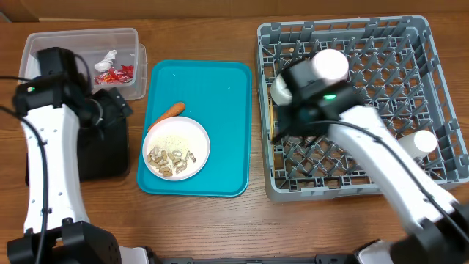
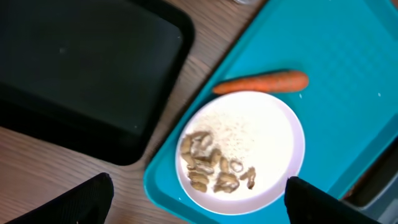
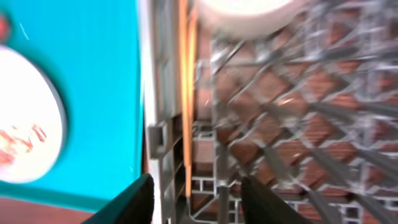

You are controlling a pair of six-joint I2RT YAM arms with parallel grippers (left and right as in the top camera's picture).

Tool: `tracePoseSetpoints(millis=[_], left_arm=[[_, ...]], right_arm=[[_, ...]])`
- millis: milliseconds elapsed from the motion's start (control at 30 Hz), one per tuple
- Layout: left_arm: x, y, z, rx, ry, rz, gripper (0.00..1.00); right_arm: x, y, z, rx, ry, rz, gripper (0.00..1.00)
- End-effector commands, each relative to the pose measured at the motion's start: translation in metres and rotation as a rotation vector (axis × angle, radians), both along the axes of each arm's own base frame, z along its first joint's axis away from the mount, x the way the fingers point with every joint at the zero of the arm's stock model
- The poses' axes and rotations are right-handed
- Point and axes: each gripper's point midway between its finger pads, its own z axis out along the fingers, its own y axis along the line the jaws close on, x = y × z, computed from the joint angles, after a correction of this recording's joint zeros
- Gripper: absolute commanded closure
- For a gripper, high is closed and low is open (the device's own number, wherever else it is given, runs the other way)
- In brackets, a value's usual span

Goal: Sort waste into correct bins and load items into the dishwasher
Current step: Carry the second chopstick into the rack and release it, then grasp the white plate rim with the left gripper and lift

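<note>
Status: left claw [image 2: 199, 183] is wide open and holds nothing. It hangs near the plate [image 2: 283, 134], and its fingers [image 2: 87, 199] sit at the lower corners of the wrist view.

The plate is on the teal tray [image 1: 212, 81], lower left part. Rice [image 2: 236, 130] is spread over its middle, and nuts [image 2: 208, 165] are piled toward its lower left. The carrot [image 2: 261, 82] lies on the teal tray just above the plate rim; I can't tell if it touches.

The black tray [image 2: 81, 62] sits on the table [image 1: 220, 227] just left of the teal tray. From overhead it is mostly under my left arm.

The tub [image 1: 44, 37] is at upper left of the overhead frame. The red wrapper [image 1: 122, 73] and white tissue [image 1: 108, 59] are inside it, side by side at its right end.

Right claw [image 3: 196, 199] is spread open at the rack [image 1: 410, 44], by its left wall. The chopsticks [image 3: 185, 93] lie inside that wall, running top to bottom in the wrist view, and their lower end falls between the fingers. That view is blurred, and I see no contact between them.

A bowl [image 1: 281, 88] is in the rack's upper left, partly under my right arm. A cup [image 1: 423, 141] is near the rack's right wall.
</note>
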Motion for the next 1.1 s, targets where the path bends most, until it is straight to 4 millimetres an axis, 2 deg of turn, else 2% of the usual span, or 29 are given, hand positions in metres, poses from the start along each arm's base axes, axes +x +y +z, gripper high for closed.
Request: tracePoseSetpoints(millis=[0,100,233,300,333,433,467,667,867,1067], left_arm=[[0.009,-0.032,0.006,0.007,-0.038,-0.111,0.11],[0.015,-0.064,0.0,-0.003,-0.037,-0.178,0.1],[0.015,-0.113,-0.016,-0.018,0.001,-0.279,0.1],[0.013,-0.137,-0.027,-0.021,0.035,-0.334,0.1],[0.01,-0.155,-0.039,-0.019,0.069,-0.385,0.1],[0.004,-0.181,-0.064,-0.008,0.144,-0.458,0.11],[0.0,-0.191,-0.08,-0.005,0.192,-0.468,0.11],[-0.002,-0.198,-0.115,-0.001,0.287,-0.428,0.13],[0.01,-0.205,-0.137,-0.002,0.279,-0.433,0.16],[0.004,-0.212,-0.16,0.008,0.336,-0.452,0.21]], right_arm=[[0.006,-0.035,0.038,0.047,-0.078,-0.118,0.5],[-0.001,-0.066,0.04,0.025,-0.054,-0.173,0.44],[-0.012,-0.104,0.037,-0.011,0.003,-0.212,0.19],[-0.016,-0.114,0.035,-0.007,0.026,-0.201,0.09],[-0.017,-0.121,0.035,0.007,0.034,-0.179,0.06],[-0.018,-0.138,0.035,0.02,0.04,-0.221,0.06],[-0.018,-0.145,0.035,0.039,0.042,-0.252,0.06],[-0.017,-0.155,0.035,0.05,0.041,-0.286,0.06],[-0.016,-0.155,0.035,0.05,0.038,-0.286,0.06],[-0.016,-0.155,0.035,0.049,0.039,-0.286,0.06]])
